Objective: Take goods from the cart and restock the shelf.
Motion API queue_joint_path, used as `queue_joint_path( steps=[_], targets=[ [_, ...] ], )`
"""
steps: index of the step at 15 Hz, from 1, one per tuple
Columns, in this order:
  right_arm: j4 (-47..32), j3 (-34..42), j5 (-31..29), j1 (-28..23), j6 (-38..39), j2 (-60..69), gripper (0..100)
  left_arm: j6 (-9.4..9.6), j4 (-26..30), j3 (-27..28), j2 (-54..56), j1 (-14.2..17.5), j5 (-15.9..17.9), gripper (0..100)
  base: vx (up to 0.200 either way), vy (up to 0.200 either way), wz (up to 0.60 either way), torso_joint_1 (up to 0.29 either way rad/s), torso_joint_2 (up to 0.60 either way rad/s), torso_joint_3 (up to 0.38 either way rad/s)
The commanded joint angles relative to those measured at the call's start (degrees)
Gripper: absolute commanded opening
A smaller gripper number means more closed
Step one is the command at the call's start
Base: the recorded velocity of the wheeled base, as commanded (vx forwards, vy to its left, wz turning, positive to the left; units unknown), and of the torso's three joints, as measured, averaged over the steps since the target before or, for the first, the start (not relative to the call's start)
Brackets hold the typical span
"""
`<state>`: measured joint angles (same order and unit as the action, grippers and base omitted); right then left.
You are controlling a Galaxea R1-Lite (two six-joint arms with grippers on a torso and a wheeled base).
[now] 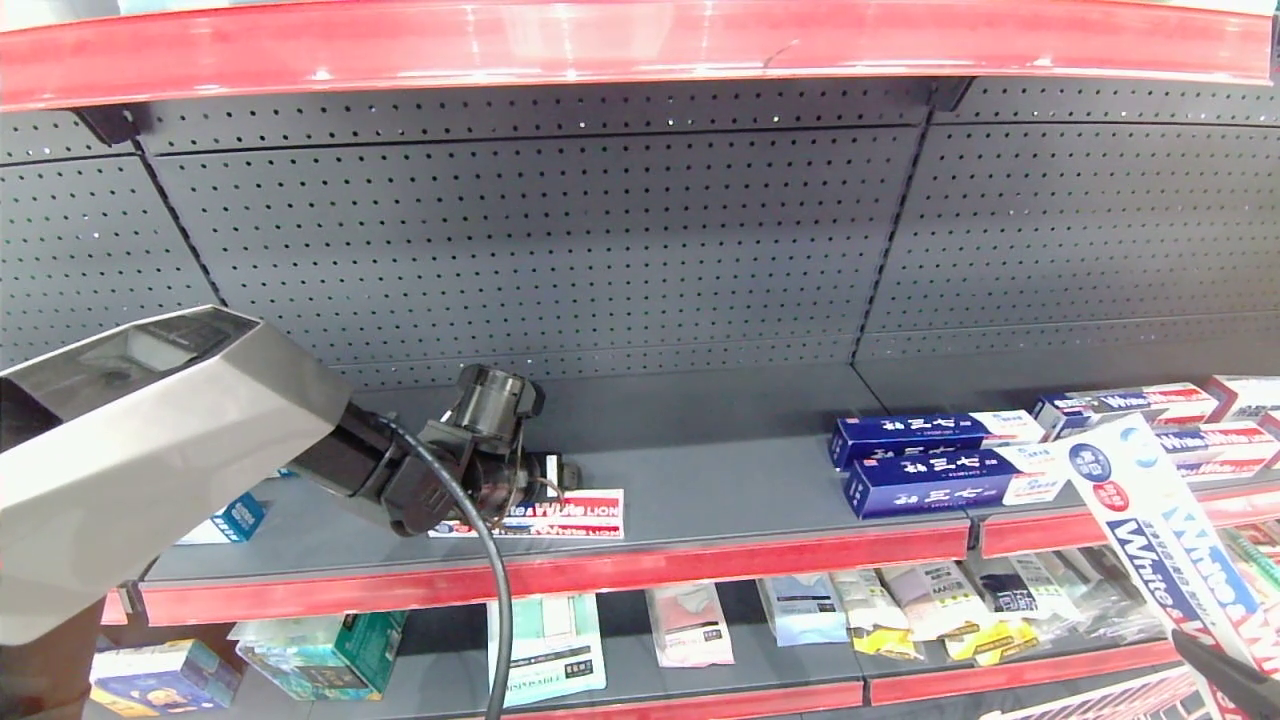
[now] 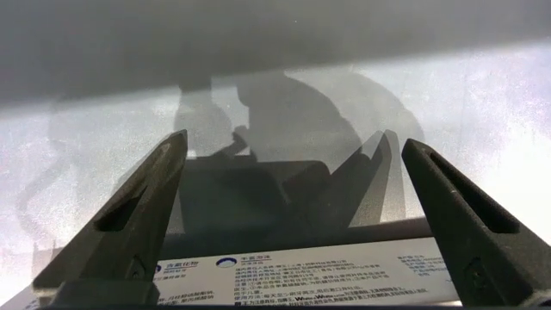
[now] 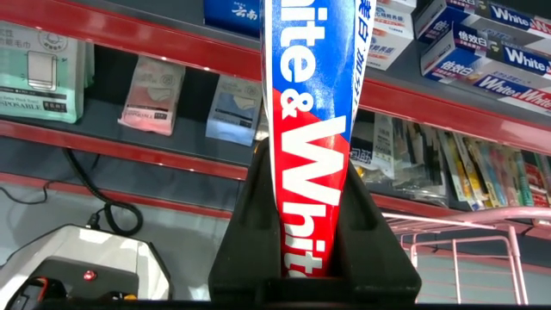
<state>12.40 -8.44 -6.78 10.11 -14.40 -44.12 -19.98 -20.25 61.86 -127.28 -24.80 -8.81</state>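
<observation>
A: What is the biggest thing here?
B: The grey shelf (image 1: 700, 440). It runs across the whole head view, with a red strip along its front edge.
A: And the big arm on the left side?
B: It ends in the left claw (image 1: 545, 478), just left of the middle of the frame. Its two fingers (image 2: 129, 232) are spread wide and grip nothing.
A: What lies by it?
B: A flat box (image 1: 570, 512) (red, white and blue). It lies on the shelf board at the claw's tips, with its long side along the red strip. In the left wrist view the flat box (image 2: 293, 275) runs across the bottom, low between the fingers. I can't tell if they touch it.
A: And in the lower right corner?
B: A tall toothpaste box (image 1: 1160, 540) sticks up there. The right claw (image 1: 1225, 668) is squeezed tight on its bottom end.
A: Which way does it point?
B: Its long side leans up and to the left. Its top shows just right of the blue boxes (image 1: 940, 462) lying on the shelf.
A: So where should it go?
B: I think the bare board is up and left of it, and the left arm is the nearer one there. The box would need to tip down flat, long side along the strip, like its blue neighbours.
</observation>
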Motion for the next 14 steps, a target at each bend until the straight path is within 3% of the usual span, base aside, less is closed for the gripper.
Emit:
queue_joint_path(
  steps=[1, 9, 12, 14],
  targets=[
    [-0.01, 0.09, 0.01, 0.00, -0.02, -0.09, 0, -0.06, 0.74, -0.24, 0.10, -0.17, 0.02, 100, 0.000, 0.000, 0.00, 0.000, 0.00, 0.000],
    [-0.01, 0.53, 0.01, 0.09, -0.02, 0.00, 0, -0.94, 1.79, 0.37, 0.19, -0.08, -0.41, 100, 0.000, 0.000, 0.00, 0.000, 0.00, 0.000],
    [0.08, 0.53, 0.01, 0.09, 0.07, 0.00, 0, -1.03, -2.43, -0.07, -0.86, 0.10, -2.35, 100, 0.000, 0.000, 0.00, 0.000, 0.00, 0.000],
    [-0.01, 0.53, 0.01, 0.09, -0.02, 0.00, 0, -1.90, -2.16, 0.11, -0.86, 0.10, -2.52, 100, 0.000, 0.000, 0.00, 0.000, 0.00, 0.000]
  ],
)
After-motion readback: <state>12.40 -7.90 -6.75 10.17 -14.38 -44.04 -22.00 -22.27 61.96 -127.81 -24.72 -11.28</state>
